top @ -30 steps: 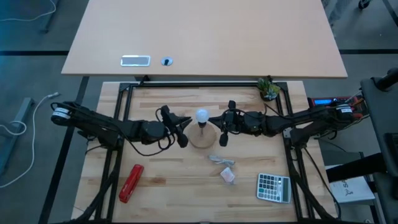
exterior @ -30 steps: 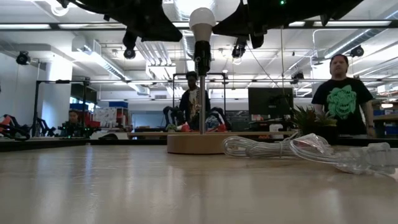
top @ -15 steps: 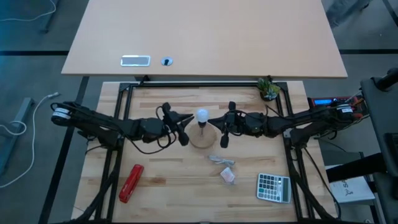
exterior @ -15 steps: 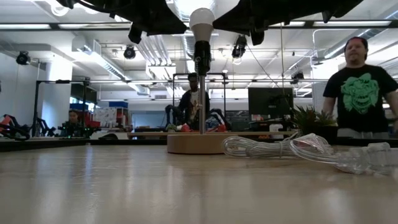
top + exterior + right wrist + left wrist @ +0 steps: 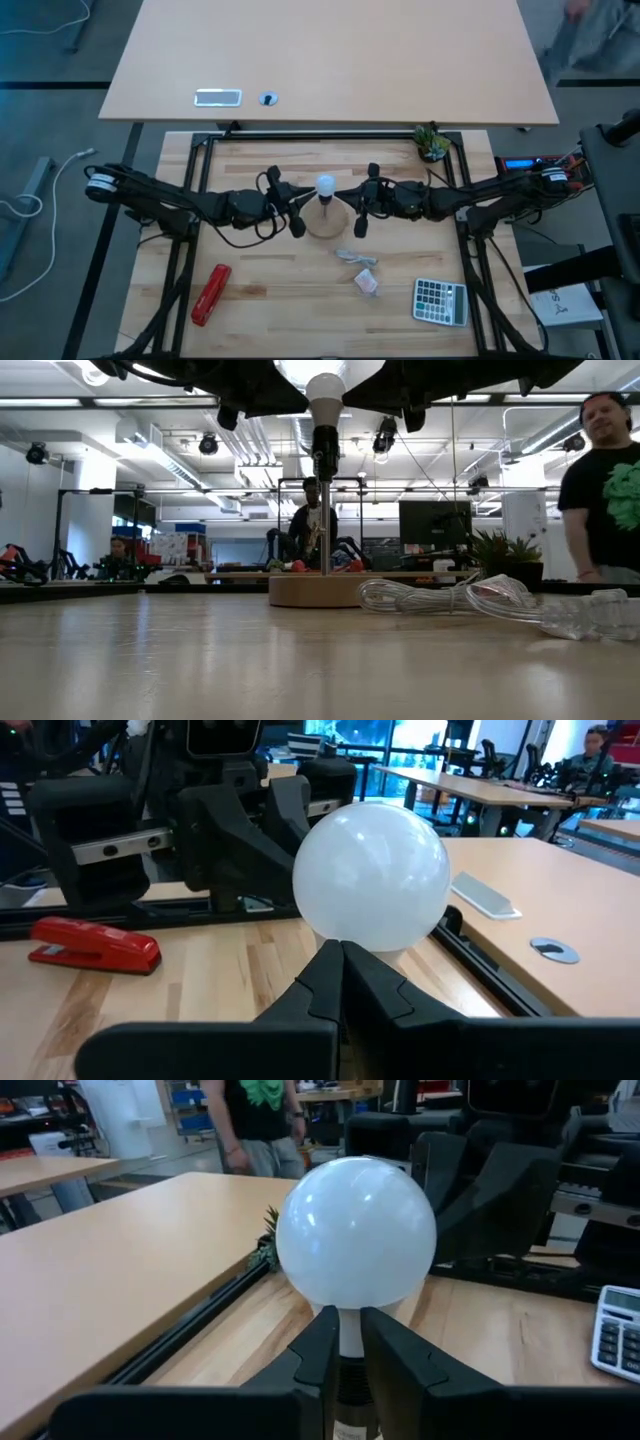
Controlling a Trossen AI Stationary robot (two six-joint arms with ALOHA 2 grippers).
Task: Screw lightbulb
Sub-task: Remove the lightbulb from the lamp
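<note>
Bulb [image 5: 325, 185] frame centre, light, fragile, slick glass | grip neck, not globe | my left gripper [image 5: 345, 1342] beside neck | right gripper [image 5: 342, 970] clenched, empty, below globe

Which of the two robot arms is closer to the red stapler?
The left. The left gripper is at the lightbulb, diagonally up from the red stapler; the right gripper sits on the bulb's far side, farther away.

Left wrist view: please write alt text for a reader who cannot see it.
A round white lightbulb fills the centre, its neck just beyond the left claw fingers, which stand slightly apart. The right arm's dark claw sits close behind it, over a wooden table with a calculator at its edge.
</note>
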